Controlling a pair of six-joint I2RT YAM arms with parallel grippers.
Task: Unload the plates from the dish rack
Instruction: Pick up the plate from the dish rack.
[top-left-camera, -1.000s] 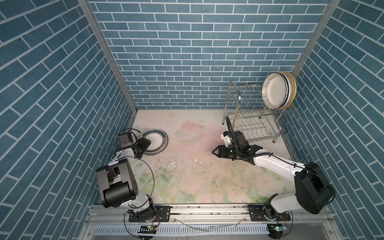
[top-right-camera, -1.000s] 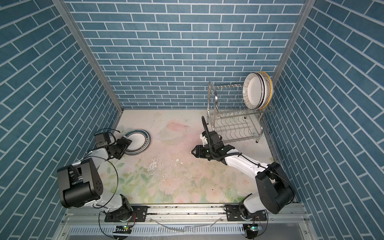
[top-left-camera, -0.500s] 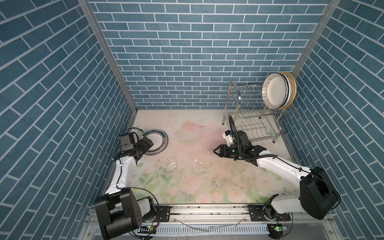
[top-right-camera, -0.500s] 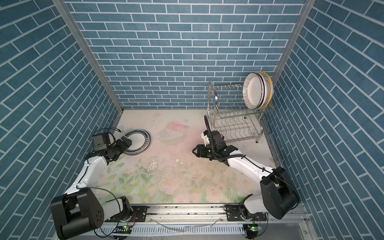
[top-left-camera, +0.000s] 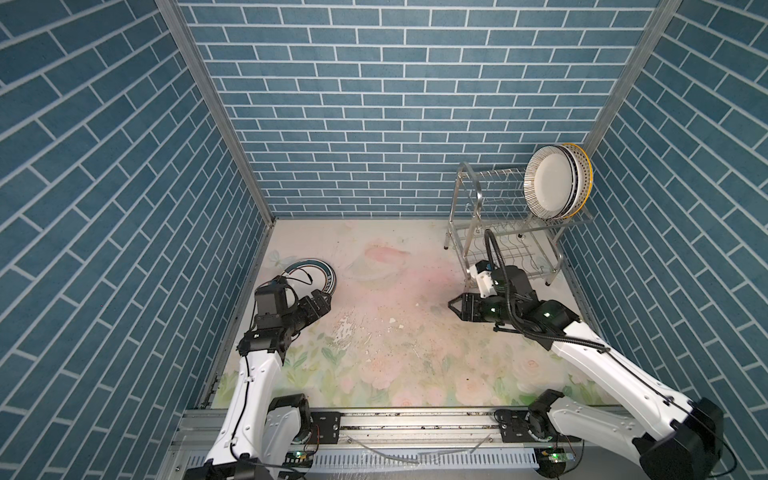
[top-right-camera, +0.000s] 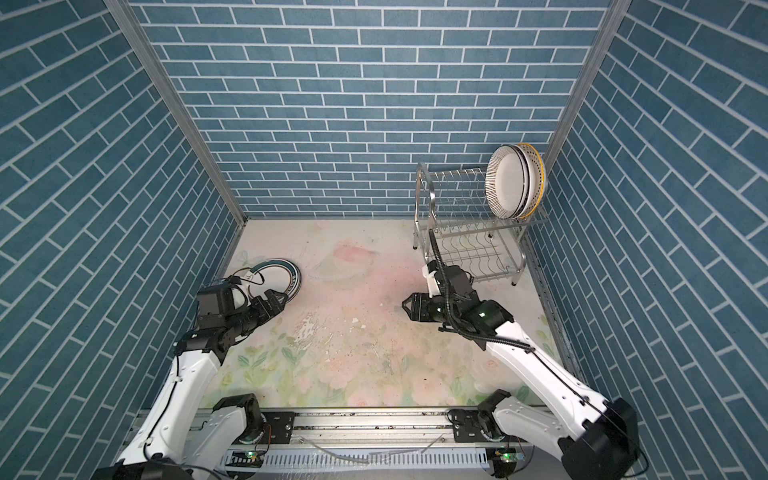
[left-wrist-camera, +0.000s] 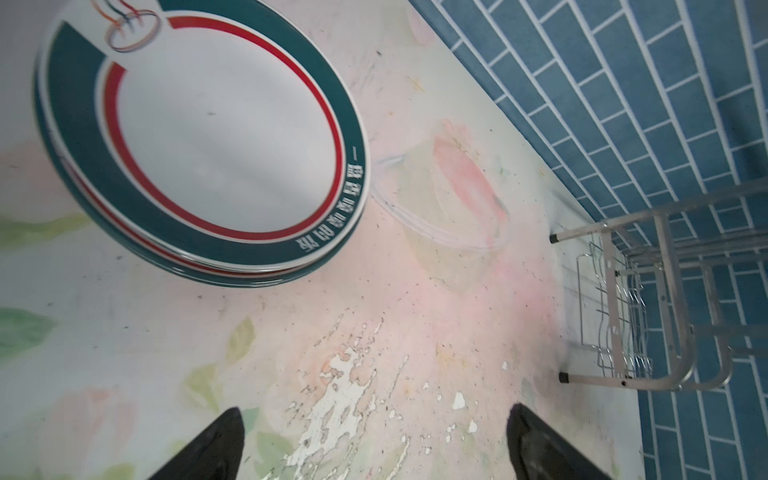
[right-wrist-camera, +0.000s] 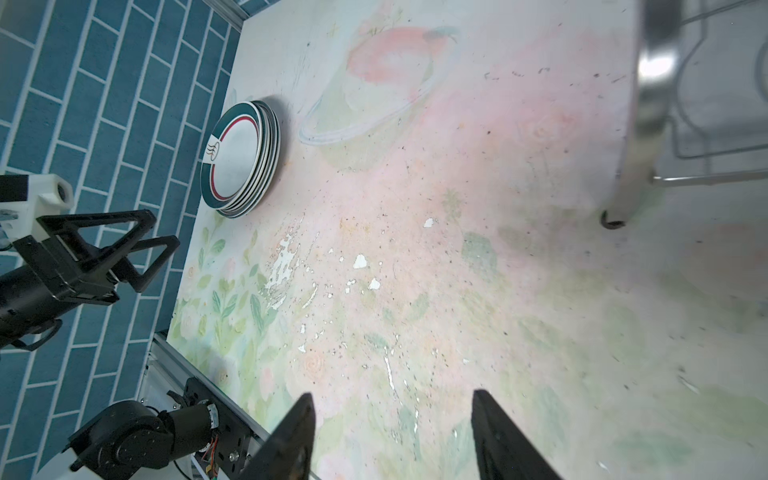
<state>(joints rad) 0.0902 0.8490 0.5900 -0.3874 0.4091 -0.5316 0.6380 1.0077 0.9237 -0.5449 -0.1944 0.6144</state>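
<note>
The steel dish rack (top-left-camera: 498, 232) (top-right-camera: 469, 232) stands at the back right. Several plates (top-left-camera: 555, 187) (top-right-camera: 513, 187) stand on edge at the right end of its upper tier. More plates lie stacked (top-left-camera: 328, 278) (top-right-camera: 286, 274) on the mat at the left, a teal-and-red banded one (left-wrist-camera: 216, 137) (right-wrist-camera: 237, 162) on top. My left gripper (top-left-camera: 326, 299) (left-wrist-camera: 376, 415) hovers open at the stack's near edge, holding nothing. My right gripper (top-left-camera: 453, 305) (right-wrist-camera: 392, 397) is open and empty in front of the rack, pointing left over the mat.
Blue brick walls close in the left, back and right sides. The floral mat has peeled white patches (top-left-camera: 345, 328) in its middle. A metal rail (top-left-camera: 395, 419) runs along the front. A rack leg (right-wrist-camera: 640, 124) stands close to my right gripper.
My left arm has lifted and its gripper has drawn off the stack, with its jaws spreading wider. My right gripper has opened wider and shifted slightly toward the rack.
</note>
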